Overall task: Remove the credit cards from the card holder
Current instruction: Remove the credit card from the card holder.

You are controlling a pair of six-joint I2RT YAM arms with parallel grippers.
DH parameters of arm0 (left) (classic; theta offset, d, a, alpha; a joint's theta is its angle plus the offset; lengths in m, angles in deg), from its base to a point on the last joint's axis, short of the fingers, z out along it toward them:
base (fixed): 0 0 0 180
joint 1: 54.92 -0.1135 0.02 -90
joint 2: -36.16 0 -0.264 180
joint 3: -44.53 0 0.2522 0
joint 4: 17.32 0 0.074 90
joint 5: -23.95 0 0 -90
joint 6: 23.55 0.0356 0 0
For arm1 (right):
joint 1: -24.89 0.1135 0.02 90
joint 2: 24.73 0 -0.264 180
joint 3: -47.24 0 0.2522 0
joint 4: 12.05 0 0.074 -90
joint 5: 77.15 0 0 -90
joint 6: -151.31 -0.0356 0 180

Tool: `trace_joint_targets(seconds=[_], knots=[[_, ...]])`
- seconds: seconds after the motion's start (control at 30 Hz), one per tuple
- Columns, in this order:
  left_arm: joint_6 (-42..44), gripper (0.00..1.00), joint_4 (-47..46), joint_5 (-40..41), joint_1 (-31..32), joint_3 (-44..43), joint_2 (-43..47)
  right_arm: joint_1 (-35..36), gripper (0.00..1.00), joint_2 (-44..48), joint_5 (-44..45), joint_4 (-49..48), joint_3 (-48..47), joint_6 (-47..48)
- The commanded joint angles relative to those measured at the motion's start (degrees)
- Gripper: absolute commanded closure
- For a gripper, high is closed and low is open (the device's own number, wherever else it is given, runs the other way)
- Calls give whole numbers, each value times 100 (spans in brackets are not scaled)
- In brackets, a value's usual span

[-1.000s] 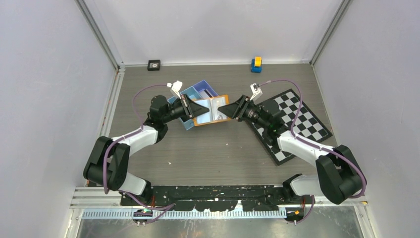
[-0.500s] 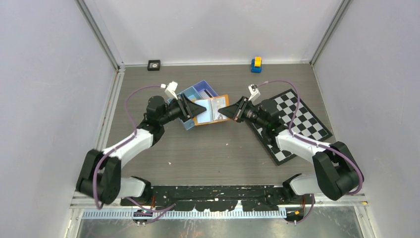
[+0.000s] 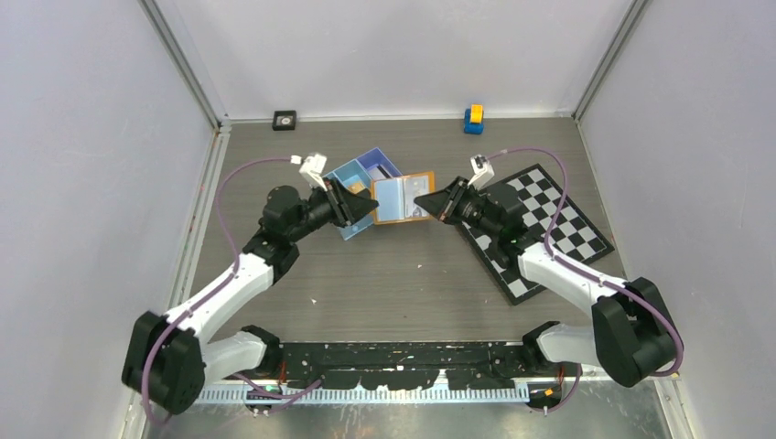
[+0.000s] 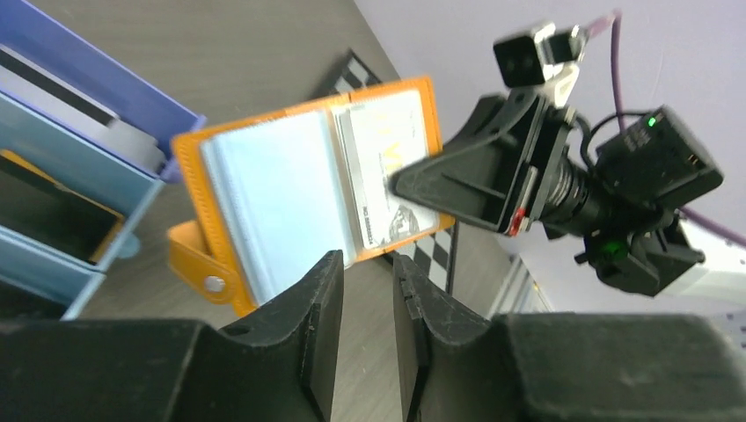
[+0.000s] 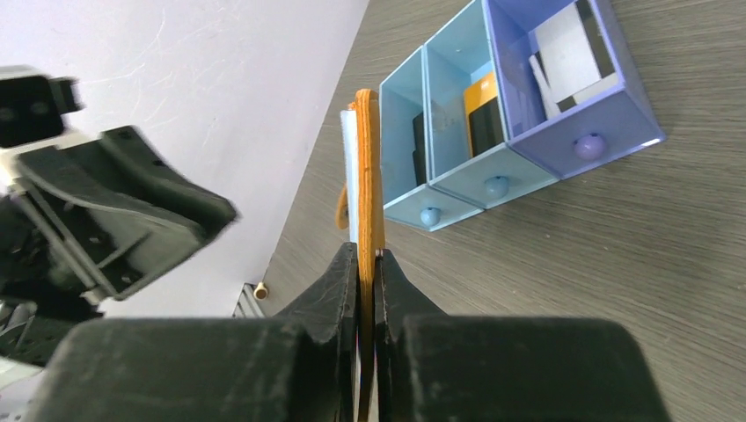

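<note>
The right tool (image 3: 421, 198) is clamped on the right edge of the open card holder (image 4: 290, 189). Just left of the card holder, the left tool (image 4: 368, 264) is slightly apart and empty.

print on the credit cards (image 4: 378, 141) too blurred to read.

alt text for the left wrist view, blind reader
An open orange card holder is held by the right pincer, clamped on one edge, with a card showing in one sleeve. The left pincer is open and empty in front, with a blue tray at left.
</note>
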Motion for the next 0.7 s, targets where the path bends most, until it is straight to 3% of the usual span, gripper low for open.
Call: trace_joint_targets(seconds=[0.0, 0.47, 0.67], knots=[[-74, 69, -582, -979, 104, -394, -682, -13, 100, -101, -463, -995, -49, -260], [-997, 60, -1510, -2057, 105, -666, -1748, -14, 99, -365, -1233, -2126, 5, -858], [-1477, 67, -2152, -2406, 104, -705, -2097, -13, 99, -577, -1435, -2600, 10, -1098]])
